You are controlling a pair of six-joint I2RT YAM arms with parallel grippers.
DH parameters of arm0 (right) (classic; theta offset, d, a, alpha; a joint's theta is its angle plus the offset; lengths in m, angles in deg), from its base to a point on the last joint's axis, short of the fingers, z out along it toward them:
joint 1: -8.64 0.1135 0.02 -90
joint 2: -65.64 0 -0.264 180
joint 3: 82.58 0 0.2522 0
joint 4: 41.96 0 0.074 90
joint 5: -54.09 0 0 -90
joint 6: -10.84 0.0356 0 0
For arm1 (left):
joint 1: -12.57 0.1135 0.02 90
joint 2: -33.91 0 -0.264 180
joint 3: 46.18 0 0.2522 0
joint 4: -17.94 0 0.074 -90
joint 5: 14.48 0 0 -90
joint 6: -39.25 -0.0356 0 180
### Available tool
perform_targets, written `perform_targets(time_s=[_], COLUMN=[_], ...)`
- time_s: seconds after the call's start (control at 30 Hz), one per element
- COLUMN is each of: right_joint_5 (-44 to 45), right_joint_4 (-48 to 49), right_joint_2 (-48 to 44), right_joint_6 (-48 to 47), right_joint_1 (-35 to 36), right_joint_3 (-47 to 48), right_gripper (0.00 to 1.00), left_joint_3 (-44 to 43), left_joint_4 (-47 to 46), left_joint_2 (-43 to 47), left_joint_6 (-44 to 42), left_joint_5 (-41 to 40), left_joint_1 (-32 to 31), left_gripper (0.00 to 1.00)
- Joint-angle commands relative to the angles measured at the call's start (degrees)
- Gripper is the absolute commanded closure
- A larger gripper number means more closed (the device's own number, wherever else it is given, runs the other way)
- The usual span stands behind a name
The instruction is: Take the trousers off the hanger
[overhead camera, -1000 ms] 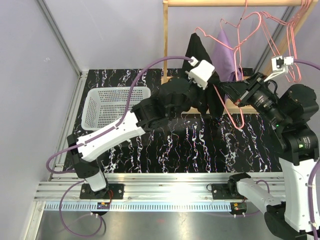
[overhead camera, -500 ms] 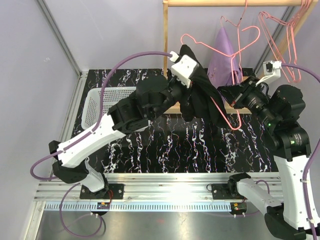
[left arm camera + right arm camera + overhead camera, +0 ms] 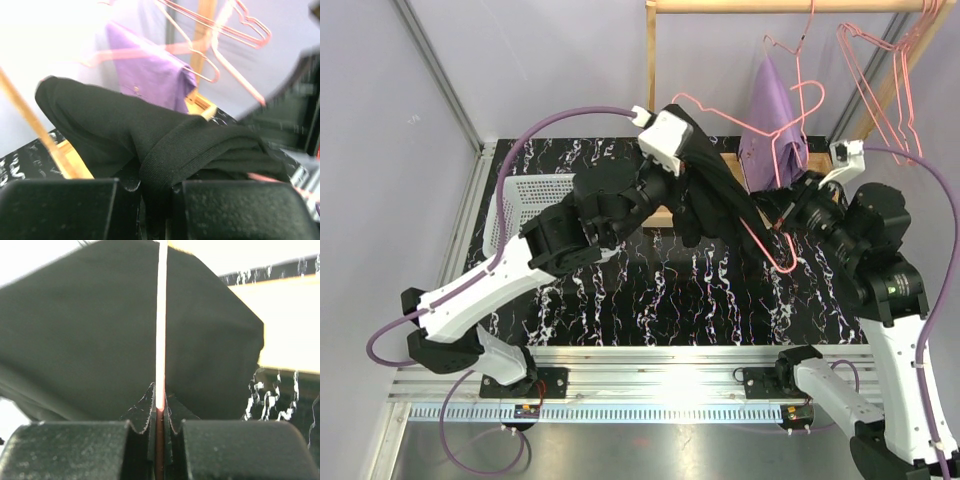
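Note:
The black trousers (image 3: 715,195) hang over a pink wire hanger (image 3: 760,240) held in the air in front of the wooden rack. My left gripper (image 3: 688,165) is shut on a fold of the black trousers (image 3: 165,150). My right gripper (image 3: 788,215) is shut on the pink hanger wire (image 3: 160,315), with the black cloth (image 3: 90,340) spread behind it. The light purple trousers (image 3: 770,120) hang on another pink hanger on the rack; they also show in the left wrist view (image 3: 150,75).
A white basket (image 3: 525,200) sits at the left of the black marbled table (image 3: 700,300). The wooden rack (image 3: 651,60) stands at the back with several empty pink hangers (image 3: 875,70) at its right. Grey walls close the left and back.
My left gripper has pulled the black trousers leftward and up along the hanger. My right gripper has held the hanger wire and shifted slightly, tilting the hanger.

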Motion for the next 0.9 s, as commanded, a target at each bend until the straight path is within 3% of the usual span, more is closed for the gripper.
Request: perform_targets(time_s=[0.0,0.27,0.47,0.87], right_joint_5=[-0.5,-2.3,-1.9,-7.4], right_joint_4=[1.8,3.2,3.7,8.3], right_joint_2=[-2.8,-7.0,-7.4,-1.0], right_joint_6=[-1.4,-2.1,-3.1,-0.1], right_joint_1=[0.1,0.1,0.1,0.2], right_joint_3=[-4.3,-12.7,-15.2,-7.5], right_gripper=[1.0,1.0,1.0,1.0], left_joint_3=[-1.5,-1.9,-2.9,-4.9], left_joint_4=[-13.3,-18.5,-20.7,-16.4], left_joint_2=[6.0,8.7,9.4,11.0], left_joint_6=[1.7,0.4,-1.4,-7.3], left_joint_5=[-8.4,-16.5,-16.9,-16.1], left_joint_1=[0.0,0.1,0.1,0.4], left_gripper=[1.0,1.0,1.0,1.0])
